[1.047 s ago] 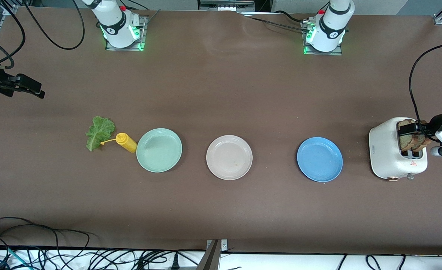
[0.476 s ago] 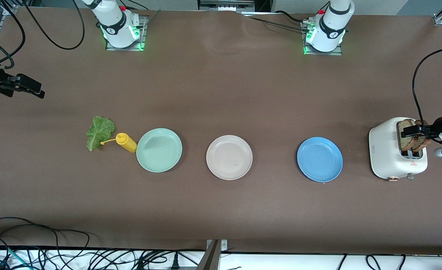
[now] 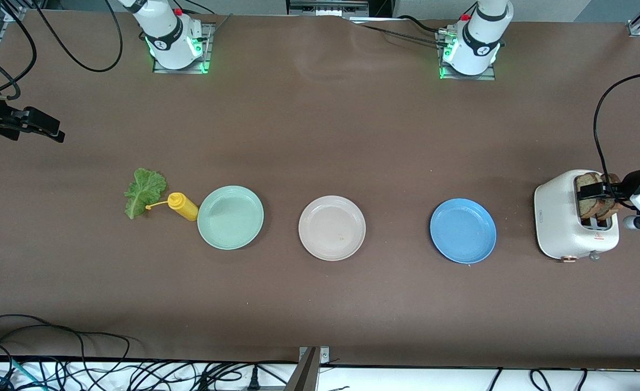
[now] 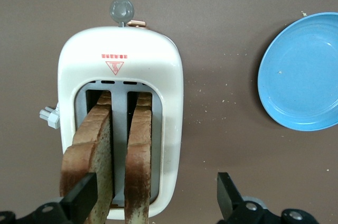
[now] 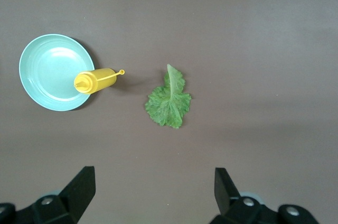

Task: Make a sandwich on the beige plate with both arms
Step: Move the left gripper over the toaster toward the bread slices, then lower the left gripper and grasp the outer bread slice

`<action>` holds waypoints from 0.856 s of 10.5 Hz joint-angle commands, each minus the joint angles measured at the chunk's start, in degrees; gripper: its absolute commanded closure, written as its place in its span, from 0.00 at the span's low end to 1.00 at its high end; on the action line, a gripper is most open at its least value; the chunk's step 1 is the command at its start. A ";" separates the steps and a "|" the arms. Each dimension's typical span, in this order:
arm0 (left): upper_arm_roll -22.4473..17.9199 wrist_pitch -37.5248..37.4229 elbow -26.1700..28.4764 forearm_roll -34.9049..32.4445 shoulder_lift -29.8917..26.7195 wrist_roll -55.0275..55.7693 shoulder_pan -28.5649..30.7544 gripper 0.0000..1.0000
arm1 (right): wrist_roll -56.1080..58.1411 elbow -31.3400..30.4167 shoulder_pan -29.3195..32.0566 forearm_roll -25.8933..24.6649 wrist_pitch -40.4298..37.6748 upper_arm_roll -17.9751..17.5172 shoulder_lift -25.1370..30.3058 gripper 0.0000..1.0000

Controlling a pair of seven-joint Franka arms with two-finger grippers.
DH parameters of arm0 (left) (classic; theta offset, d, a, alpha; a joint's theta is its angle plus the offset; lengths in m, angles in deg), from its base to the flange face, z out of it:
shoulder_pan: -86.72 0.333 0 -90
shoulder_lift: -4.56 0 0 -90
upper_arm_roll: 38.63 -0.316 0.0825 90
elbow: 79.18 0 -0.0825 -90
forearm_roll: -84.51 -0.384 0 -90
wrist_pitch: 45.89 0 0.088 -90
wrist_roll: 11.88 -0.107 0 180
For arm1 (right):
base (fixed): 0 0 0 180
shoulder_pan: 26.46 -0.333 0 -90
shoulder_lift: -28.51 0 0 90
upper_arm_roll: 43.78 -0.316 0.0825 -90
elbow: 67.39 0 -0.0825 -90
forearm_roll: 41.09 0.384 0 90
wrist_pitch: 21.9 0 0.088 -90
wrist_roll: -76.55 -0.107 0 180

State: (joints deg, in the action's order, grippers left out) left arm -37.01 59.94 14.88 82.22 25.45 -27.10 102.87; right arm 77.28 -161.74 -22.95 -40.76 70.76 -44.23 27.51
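Two tan bread slices with dark crust stand in the slots of a white toaster at the left arm's end of the table. My left gripper hangs open just over the toaster. One finger is in front of one slice; the other is over bare table beside the toaster. In the front view that gripper sits over the bread. The beige plate is bare in the middle of the plate row. A green lettuce leaf lies toward the right arm's end. My right gripper waits open above the table near the leaf, also visible in the front view.
A yellow squeeze bottle lies between the lettuce and a mint green plate. A blue plate sits between the beige plate and the toaster. Cables run along the table edge nearest the front camera.
My left gripper has shifted slightly over the toaster, staying open above the bread. The right arm has not moved.
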 commanded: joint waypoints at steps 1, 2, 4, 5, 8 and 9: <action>0.40 1.40 1.47 -0.44 -0.59 -0.42 0.37 0.02 | 0.33 0.75 0.27 1.07 -0.99 0.10 -0.14 0.00; 0.40 1.49 1.65 -0.44 -0.59 -0.42 0.37 0.05 | 0.33 0.83 0.27 0.99 -0.99 0.10 -0.14 0.00; 0.40 1.58 1.91 -0.44 -0.42 -0.42 0.28 0.19 | 0.33 0.83 0.27 1.07 -0.99 0.10 -0.14 0.00; 0.40 1.58 2.00 -0.44 -0.16 -0.60 0.28 0.24 | 0.41 0.75 0.27 1.07 -0.99 0.10 -0.14 0.00; 0.40 1.58 2.00 -0.44 0.81 -1.12 0.37 0.28 | 0.33 0.83 0.27 0.99 -0.99 0.10 -0.05 0.00; 0.40 1.58 2.00 -0.44 1.07 -1.30 0.37 0.31 | 0.41 0.83 0.27 0.99 -0.99 0.10 -0.14 0.00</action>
State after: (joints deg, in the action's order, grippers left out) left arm -36.95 60.72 16.62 82.23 26.21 -27.13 102.87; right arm 77.28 -161.74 -22.95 -40.76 70.75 -44.23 27.51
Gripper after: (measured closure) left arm 0.278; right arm 0.000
